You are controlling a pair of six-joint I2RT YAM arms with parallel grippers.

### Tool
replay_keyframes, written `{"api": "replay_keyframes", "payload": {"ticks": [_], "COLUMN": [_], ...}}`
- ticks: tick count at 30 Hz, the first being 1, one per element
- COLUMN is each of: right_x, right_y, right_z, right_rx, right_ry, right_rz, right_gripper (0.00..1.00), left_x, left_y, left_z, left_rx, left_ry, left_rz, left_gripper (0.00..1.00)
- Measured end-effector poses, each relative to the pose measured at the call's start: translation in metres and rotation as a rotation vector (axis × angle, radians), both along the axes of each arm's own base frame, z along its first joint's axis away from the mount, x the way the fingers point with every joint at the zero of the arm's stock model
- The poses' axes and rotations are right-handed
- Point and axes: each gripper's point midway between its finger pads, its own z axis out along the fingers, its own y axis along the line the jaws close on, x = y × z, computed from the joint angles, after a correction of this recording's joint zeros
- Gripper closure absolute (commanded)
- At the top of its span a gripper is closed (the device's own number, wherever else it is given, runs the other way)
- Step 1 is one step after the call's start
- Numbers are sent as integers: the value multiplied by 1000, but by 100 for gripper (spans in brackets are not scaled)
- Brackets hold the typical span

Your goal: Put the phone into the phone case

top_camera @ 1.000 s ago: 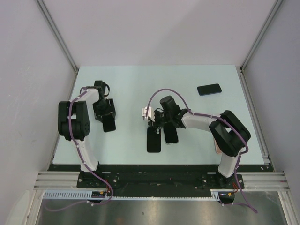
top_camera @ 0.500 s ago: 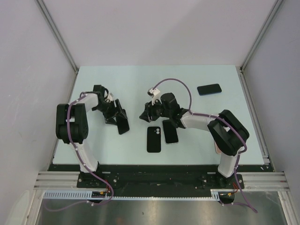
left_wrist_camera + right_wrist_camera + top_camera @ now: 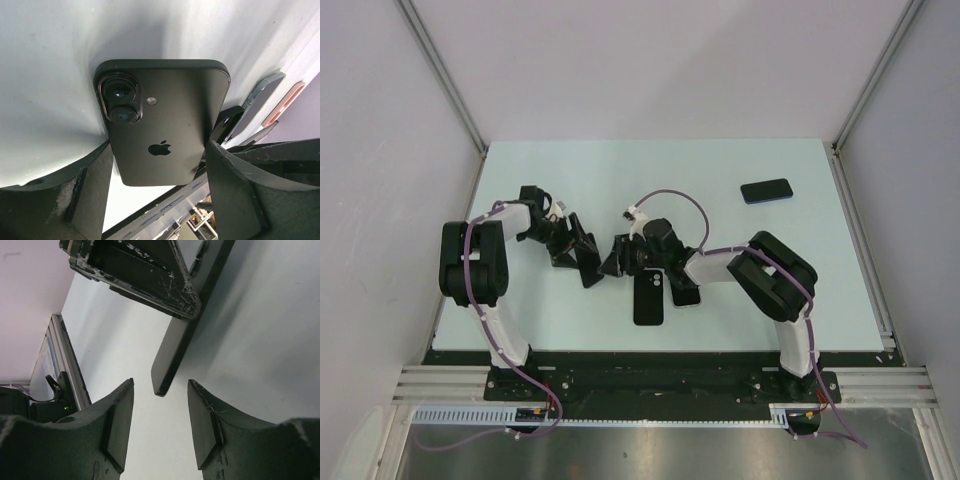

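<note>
Pinching left gripper (image 3: 158,148): phone (image 3: 165,125), by its sides.
Right gripper (image 3: 161,385): jaws apart, empty.
Case (image 3: 649,298): four o'clock of phone.

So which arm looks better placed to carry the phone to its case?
Left, I'd say: the left tool grips the black phone by both long edges. The right tool stands open and empty, just facing the phone's end.

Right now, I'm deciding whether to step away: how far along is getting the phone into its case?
Done: the phone is up off the table, clamped in the left gripper. In hand: the open right gripper straddles one end without touching. Left: seating it in the case, probably one of the two dark slabs lying flat nearby.
</note>
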Motion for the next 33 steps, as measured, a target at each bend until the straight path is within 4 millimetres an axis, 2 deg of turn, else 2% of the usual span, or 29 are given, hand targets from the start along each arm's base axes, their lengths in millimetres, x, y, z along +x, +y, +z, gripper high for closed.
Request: {"api": "replay_keyframes", "payload": {"ticks": [8,14,19,21,23,27,29,30,31,33], "right_x": [4,10,11,10,11,13,13,13,13,12], "right_y": [10,11,14,14,12,11,11,11,11,12], "right_z": [-7,-12,-13,-14,-16,-17,-17,-18,-18,-17], "right_rx": [-16,-45,-43,-46,-53,-55,-56,-57,-59,-57], "right_ry": [23,36,47,48,60,91,99,100,102,100], "right_rz": [-37,-67,-72,-73,-83,-105,-108,-109,-110,-103], "right_gripper": [51,70,80,89,100,100,100,100,100,100], "left_x": [0,-1,-2,-2,-2,-2,-2,-2,-2,-2], "left_y": [-3,-7,-9,-9,-9,-9,-9,-9,-8,-9], "left_z": [1,1,2,2,2,2,2,2,3,5], "left_rx": [-25,-51,-68,-70,-71,-76,-76,-74,-72,-78], "left_ry": [2,5,4,4,5,7,5,4,3,-6], "left_rz": [9,13,13,13,15,23,24,25,25,18], "left_gripper": [61,60,57,56,48,29,23,8,1,0]}}
